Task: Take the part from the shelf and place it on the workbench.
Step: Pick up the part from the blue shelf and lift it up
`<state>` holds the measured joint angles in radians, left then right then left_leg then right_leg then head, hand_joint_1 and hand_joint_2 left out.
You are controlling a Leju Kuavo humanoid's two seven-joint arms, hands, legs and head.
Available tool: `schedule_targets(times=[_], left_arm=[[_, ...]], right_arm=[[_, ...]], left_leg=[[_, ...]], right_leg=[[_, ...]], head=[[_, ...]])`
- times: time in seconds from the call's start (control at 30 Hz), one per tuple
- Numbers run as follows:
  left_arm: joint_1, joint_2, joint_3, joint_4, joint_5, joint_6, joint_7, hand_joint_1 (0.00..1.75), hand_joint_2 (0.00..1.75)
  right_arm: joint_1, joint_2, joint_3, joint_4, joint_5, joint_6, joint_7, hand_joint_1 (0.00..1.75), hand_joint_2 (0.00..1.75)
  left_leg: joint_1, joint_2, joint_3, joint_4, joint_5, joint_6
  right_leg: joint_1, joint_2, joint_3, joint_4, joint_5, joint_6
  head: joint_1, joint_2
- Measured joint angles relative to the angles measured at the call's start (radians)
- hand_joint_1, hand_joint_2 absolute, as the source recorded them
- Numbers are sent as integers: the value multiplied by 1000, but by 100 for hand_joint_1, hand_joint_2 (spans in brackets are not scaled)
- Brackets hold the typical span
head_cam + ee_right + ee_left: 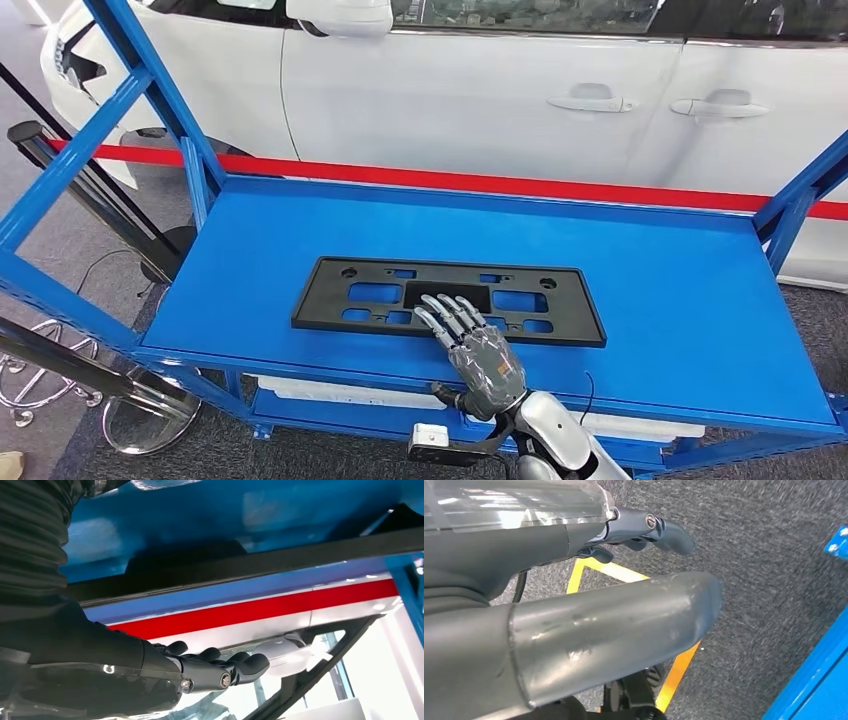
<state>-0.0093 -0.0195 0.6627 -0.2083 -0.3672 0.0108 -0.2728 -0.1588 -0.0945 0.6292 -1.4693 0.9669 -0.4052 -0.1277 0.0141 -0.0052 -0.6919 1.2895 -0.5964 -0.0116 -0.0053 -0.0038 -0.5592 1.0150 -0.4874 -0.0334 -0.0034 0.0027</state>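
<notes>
Head view, right hand [480, 352] flat, fingers on part [380, 292]

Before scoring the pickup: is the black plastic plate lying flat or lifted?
Flat: the black plastic plate lies on the blue shelf.

A black part [448, 299] lies on the bright blue shelf [680, 310] (centre frame); behind, a white car [480, 90] above a red band [500, 183]; grey carpet [764, 555] with a yellow line [679, 670].

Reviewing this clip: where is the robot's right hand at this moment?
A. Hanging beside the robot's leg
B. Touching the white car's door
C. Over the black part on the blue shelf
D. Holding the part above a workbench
C: in the head view the right hand reaches over the black part, which lies flat on the blue shelf.
</notes>
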Motion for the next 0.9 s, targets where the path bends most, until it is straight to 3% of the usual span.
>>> schedule_targets(times=[0.1, 0.17, 0.3, 0.37, 0.43, 0.47, 0.5, 0.53, 0.6, 0.63, 0.67, 0.77, 0.83, 0.9], left_arm=[[-1, 2, 0, 0, -14, -1, 1, 0, 0], [-5, 3, 0, 0, -26, -2, 2, 0, 0], [-7, 3, 1, 0, -49, -8, 1, 0, 0], [-12, 4, 1, 0, -59, -10, 1, 0, 0], [-14, 4, 1, 0, -68, -11, 0, 0, 0], [-14, 5, 1, 0, -73, -12, 0, 0, 0], [-14, 5, 1, 0, -78, -12, 0, 0, 0], [-14, 6, 1, 0, -84, -13, 0, 0, 0], [-16, 7, 1, 0, -96, -15, -1, 0, 0], [-18, 7, 1, 0, -101, -16, -1, 0, 0], [-19, 8, 1, 0, -105, -18, -2, 0, 0], [-23, 10, 1, 0, -119, -22, -4, 0, 0], [-25, 11, 1, 0, -129, -26, -5, 0, 0], [-30, 13, 1, 0, -137, -29, -6, 0, 0]], right_arm=[[-8, 1, 0, 15, 77, -49, 46, 0, 175], [-20, 4, 0, 31, 141, -89, 78, 0, 175], [-45, 17, -2, 72, 255, -125, 142, 0, 175], [-60, 23, -3, 95, 294, -130, 166, 0, 175], [-67, 28, -3, 120, 324, -135, 187, 0, 175], [-68, 30, -3, 133, 338, -140, 198, 0, 175], [-69, 34, -5, 148, 353, -148, 209, 0, 175], [-72, 38, -8, 162, 366, -159, 219, 0, 175], [-84, 49, -18, 185, 383, -180, 234, 0, 175], [-91, 54, -23, 193, 388, -188, 239, 0, 175], [-99, 60, -29, 199, 393, -192, 243, 0, 175], [-116, 71, -47, 219, 424, -195, 261, 0, 175], [-132, 78, -58, 236, 470, -181, 286, 81, 175], [-155, 83, -61, 264, 509, -142, 329, 166, 175]], left_leg=[[-1, 1, 77, -173, 98, 5], [-5, 0, 111, -246, 116, 14], [0, 0, 116, -264, 119, 36], [4, 2, 118, -269, 122, 46], [4, 2, 118, -269, 122, 50], [4, 2, 118, -269, 122, 51], [4, 1, 119, -269, 121, 51], [4, 0, 121, -268, 119, 49], [4, 0, 126, -268, 116, 44], [3, -1, 127, -267, 114, 39], [2, -1, 126, -267, 113, 34], [1, 0, 122, -268, 113, 16], [3, 0, 113, -244, 93, 7], [5, 1, 67, -140, 37, 1]], right_leg=[[1, 2, 1, 13, -11, 5], [4, 4, -4, 21, -16, 12], [6, 5, -9, 35, -27, 28], [2, 5, -41, 107, -73, 38], [-3, 4, -98, 224, -127, 46], [-6, 4, -121, 267, -137, 49], [-8, 4, -129, 277, -128, 51], [-10, 4, -120, 253, -100, 51], [-11, 4, -64, 132, -29, 47], [-9, 4, -40, 77, -8, 44], [-7, 5, -26, 43, 0, 40], [-4, 6, -25, 24, -2, 29], [-7, 5, -21, 15, 2, 18], [-7, 3, -18, 11, 4, 9]], head=[[0, 0], [0, 0], [0, 0], [0, 0], [0, 0], [0, 0], [0, 0], [0, 0], [0, 0], [0, 0], [0, 0], [0, 0], [0, 0], [0, 0]])
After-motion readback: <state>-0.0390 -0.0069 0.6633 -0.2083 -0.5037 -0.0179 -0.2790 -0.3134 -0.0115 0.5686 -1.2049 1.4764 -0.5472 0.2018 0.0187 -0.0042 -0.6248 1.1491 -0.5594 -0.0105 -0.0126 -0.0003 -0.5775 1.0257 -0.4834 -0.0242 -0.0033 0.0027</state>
